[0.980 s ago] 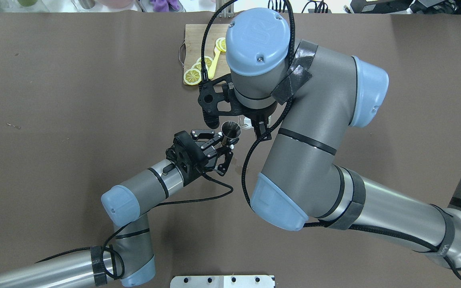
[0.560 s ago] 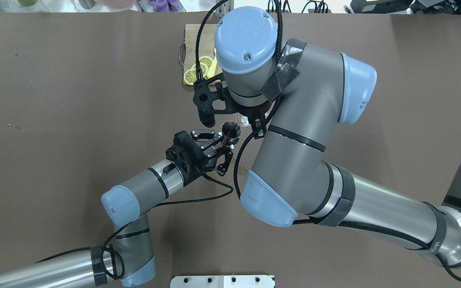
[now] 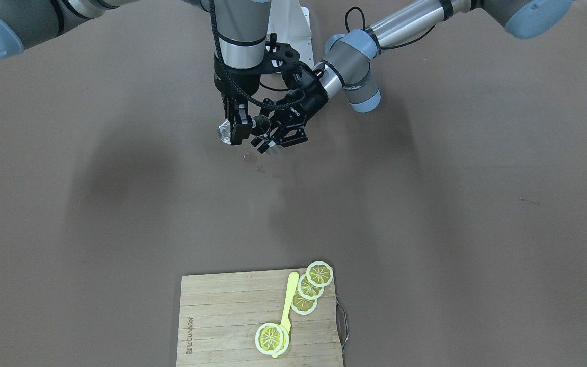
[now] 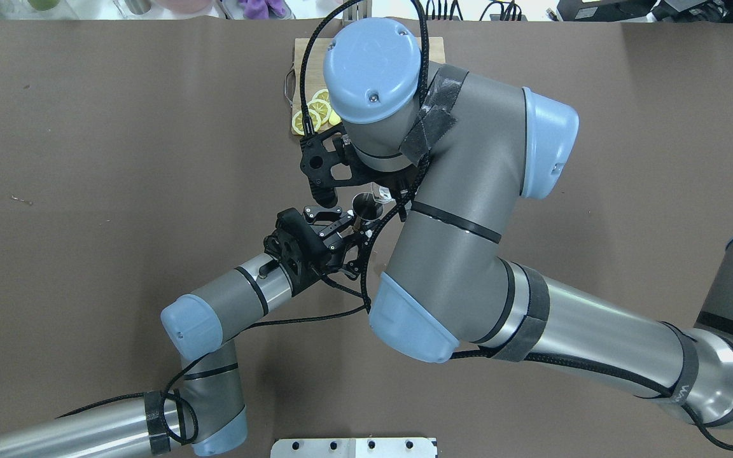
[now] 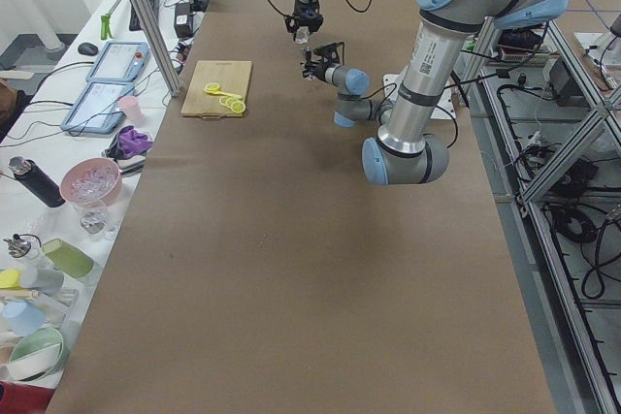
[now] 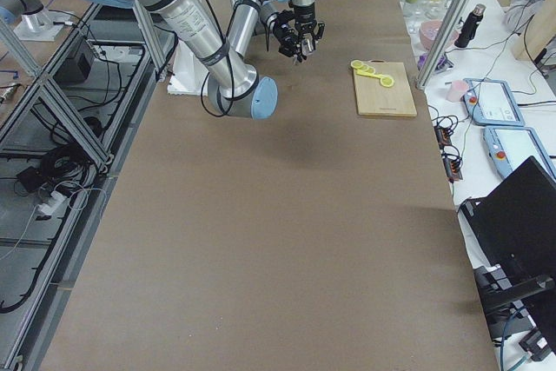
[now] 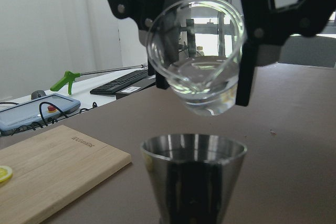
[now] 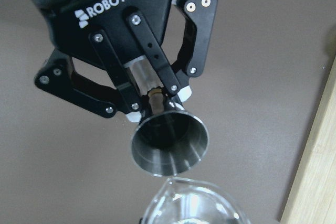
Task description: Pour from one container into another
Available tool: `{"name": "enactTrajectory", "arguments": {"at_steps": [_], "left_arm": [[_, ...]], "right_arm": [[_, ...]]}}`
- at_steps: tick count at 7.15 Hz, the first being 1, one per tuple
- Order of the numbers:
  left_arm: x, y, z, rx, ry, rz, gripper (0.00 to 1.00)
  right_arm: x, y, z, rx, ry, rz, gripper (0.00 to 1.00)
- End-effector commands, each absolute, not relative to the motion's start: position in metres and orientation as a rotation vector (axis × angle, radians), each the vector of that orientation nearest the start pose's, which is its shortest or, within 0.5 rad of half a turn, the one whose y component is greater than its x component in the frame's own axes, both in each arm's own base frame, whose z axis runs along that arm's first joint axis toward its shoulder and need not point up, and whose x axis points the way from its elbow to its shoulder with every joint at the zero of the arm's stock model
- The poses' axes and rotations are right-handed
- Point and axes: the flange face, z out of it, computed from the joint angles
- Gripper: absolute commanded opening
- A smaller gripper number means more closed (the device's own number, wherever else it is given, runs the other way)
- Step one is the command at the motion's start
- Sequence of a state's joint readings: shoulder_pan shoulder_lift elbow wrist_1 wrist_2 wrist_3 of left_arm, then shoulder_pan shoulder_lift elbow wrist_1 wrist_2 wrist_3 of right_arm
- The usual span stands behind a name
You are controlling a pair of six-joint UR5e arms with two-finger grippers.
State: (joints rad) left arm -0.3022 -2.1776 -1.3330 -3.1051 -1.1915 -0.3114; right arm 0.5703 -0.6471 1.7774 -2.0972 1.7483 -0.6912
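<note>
- Jigger [image 7: 194, 177], steel, upright: left gripper [image 8: 155, 95] clamped on its narrow waist.
- Glass cup [image 7: 197, 51], clear, a little liquid inside: pinched in right gripper [image 7: 200, 90], tipped lip-down just above the jigger's mouth, not touching.
- Progress: containers lined up, glass partly tilted, no stream visible. Left to do, by my reckoning: steeper tipping, emptying, righting.

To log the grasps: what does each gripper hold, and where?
Left gripper: metal cup, by its narrow middle. Right gripper: tilted glass, by its sides.
</note>
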Motion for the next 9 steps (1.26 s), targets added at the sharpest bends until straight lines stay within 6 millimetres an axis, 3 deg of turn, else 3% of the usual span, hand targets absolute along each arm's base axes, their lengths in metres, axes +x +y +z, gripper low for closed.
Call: {"name": "enactTrajectory", "arguments": {"at_steps": [1, 9], "left_arm": [[0.5824, -0.3599, 0.2453, 1.5, 1.149, 0.294, 0.0], [0.5821, -0.3597, 0.244, 1.503, 1.155, 0.293, 0.0]], "right_arm": [[-0.4787, -0.442, 0.0877, 0.639, -0.278, -1.697, 0.0], [-0.4827, -0.4366, 0.0799, 0.622, -0.196, -1.761, 0.0]]}}
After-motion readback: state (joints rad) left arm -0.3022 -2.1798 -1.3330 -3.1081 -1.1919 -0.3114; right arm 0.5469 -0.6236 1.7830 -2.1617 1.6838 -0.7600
